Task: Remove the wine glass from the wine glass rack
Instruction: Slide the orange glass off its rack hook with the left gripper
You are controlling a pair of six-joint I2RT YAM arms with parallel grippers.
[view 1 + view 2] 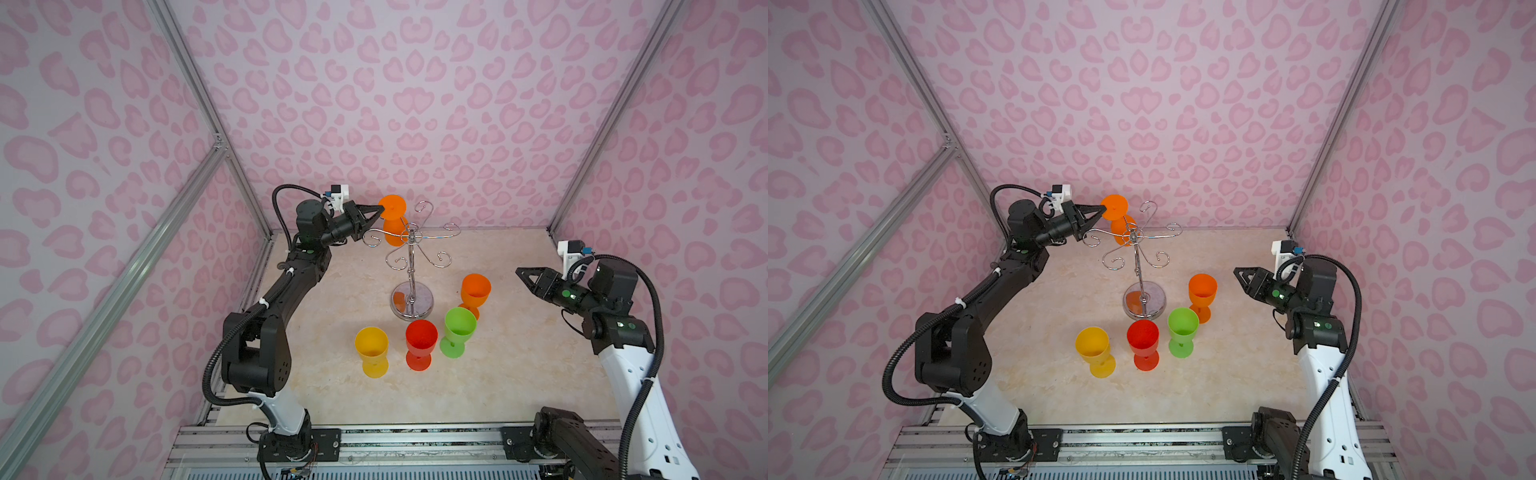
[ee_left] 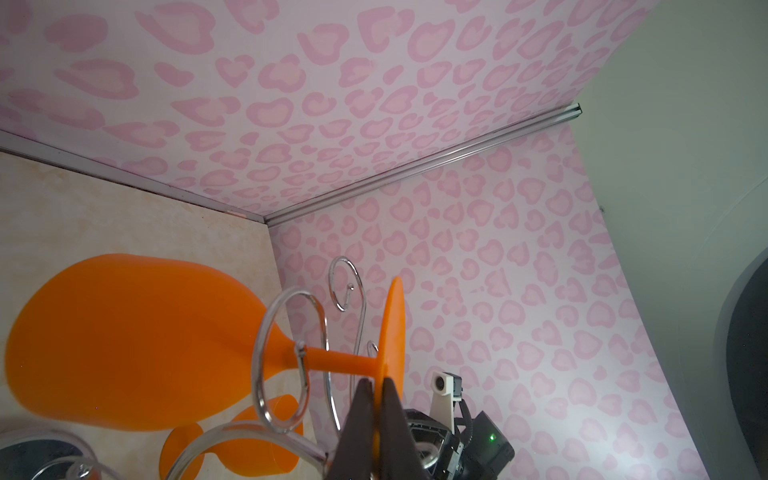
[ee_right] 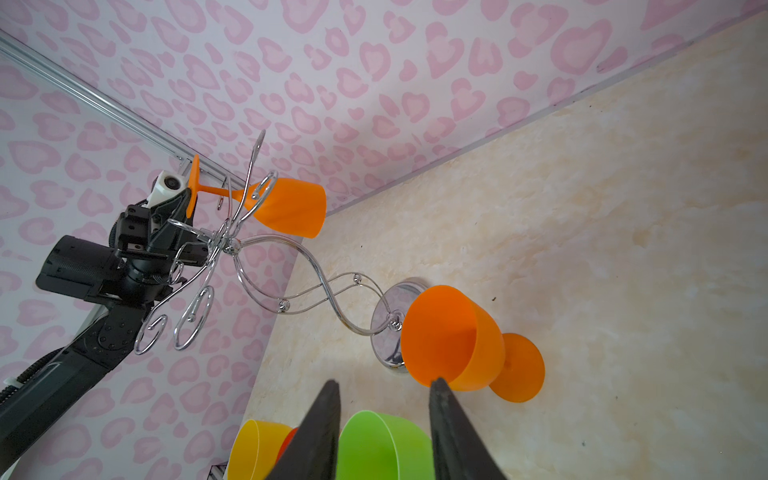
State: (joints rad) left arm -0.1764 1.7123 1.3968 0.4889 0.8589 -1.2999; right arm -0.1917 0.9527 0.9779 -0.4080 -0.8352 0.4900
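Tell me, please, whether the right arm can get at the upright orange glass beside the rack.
Probably yes: the right claw is open and empty, facing that orange glass, with nothing visible between them.

Layout as seen in a top view; clock directions are read from the base of the wine glass rack (image 1: 415, 305), which stands on the table (image 1: 519, 374) behind centre. At 11 o'clock, the wine glass (image 1: 392, 208) hangs bowl-down on a rack arm. Standing on the table are glass a (image 1: 475, 291) at 3 o'clock, glass b (image 1: 459, 330) at 4–5 o'clock in front of a, glass c (image 1: 420, 343) at 6 o'clock, and glass d (image 1: 371, 349) at 7 o'clock. At 10 o'clock, the left gripper (image 1: 379, 210) meets the hung foot. At 3 o'clock, the right gripper (image 1: 519, 272) lies beyond a.
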